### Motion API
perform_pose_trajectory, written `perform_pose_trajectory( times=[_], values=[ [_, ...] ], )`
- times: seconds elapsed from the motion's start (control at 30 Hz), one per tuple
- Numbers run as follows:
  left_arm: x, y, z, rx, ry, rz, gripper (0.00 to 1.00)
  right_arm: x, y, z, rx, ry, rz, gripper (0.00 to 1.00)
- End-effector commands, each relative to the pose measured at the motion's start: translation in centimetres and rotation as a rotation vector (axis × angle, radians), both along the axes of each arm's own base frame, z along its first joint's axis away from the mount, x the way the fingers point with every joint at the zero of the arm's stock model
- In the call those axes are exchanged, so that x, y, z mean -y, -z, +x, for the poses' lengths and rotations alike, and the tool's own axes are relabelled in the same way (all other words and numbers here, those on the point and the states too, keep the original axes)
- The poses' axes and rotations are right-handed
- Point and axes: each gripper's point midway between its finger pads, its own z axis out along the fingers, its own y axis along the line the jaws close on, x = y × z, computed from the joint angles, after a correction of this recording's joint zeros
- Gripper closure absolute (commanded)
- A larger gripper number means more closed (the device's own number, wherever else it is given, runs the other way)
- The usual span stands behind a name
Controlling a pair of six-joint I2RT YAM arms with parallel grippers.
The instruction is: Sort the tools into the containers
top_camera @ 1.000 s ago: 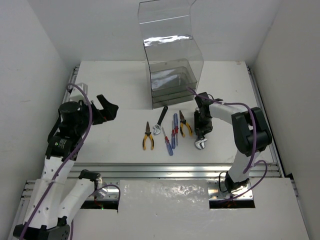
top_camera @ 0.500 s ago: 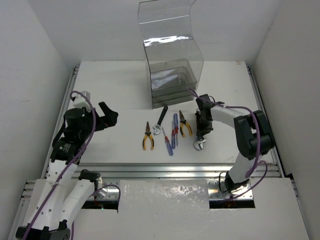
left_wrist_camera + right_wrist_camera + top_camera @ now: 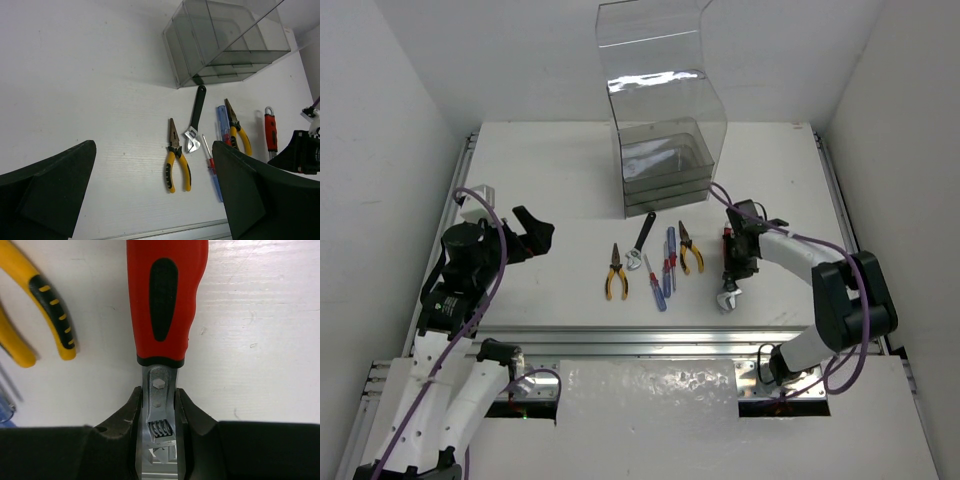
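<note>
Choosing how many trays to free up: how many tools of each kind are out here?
Pliers: 2, left pair, right pair
Wrenches: 2, black-handled wrench, red-handled wrench
Screwdrivers: at least 2, overlapping, hard to separate
Total: at least 6

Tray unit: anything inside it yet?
No tool shows inside the tray unit; through its smoky walls the top tray looks bare in the top and left wrist views. Glare hides part of it, and the lower trays' floors are covered by those stacked above.
</note>
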Motion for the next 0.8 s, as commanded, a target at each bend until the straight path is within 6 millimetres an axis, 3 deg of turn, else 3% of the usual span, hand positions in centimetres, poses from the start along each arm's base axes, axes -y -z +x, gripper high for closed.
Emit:
perform_pose_trajectory(
  times=[0.0,0.17,0.33,0.5,0.57,0.77],
  values=[
    [0.2,-1.2,0.5,0.056,0.004,-0.007,0.00,-1.2,-3.1,2.7,0.154,0.020,0.092,1.00],
    [0.2,-1.0,0.6,0.050,0.005,-0.006,0.00,-1.6,-4.8,2.5,0.189,0.011,0.127,1.00],
    [0.2,-1.1,0.6,0.052,0.002,-0.007,0.00,-2.5,-8.0,2.5,0.262,-0.004,0.192,1.00],
    [0.2,-1.1,0.6,0.052,0.003,-0.008,0.00,-4.2,-13.7,3.6,0.402,-0.041,0.311,1.00],
    [0.2,-1.1,0.5,0.056,0.003,-0.008,0.00,-5.3,-17.1,4.7,0.478,-0.058,0.376,1.00],
    [0.1,-1.4,0.3,0.068,-0.006,-0.011,0.00,-9.3,-24.4,7.2,0.644,-0.120,0.577,1.00]
  ],
)
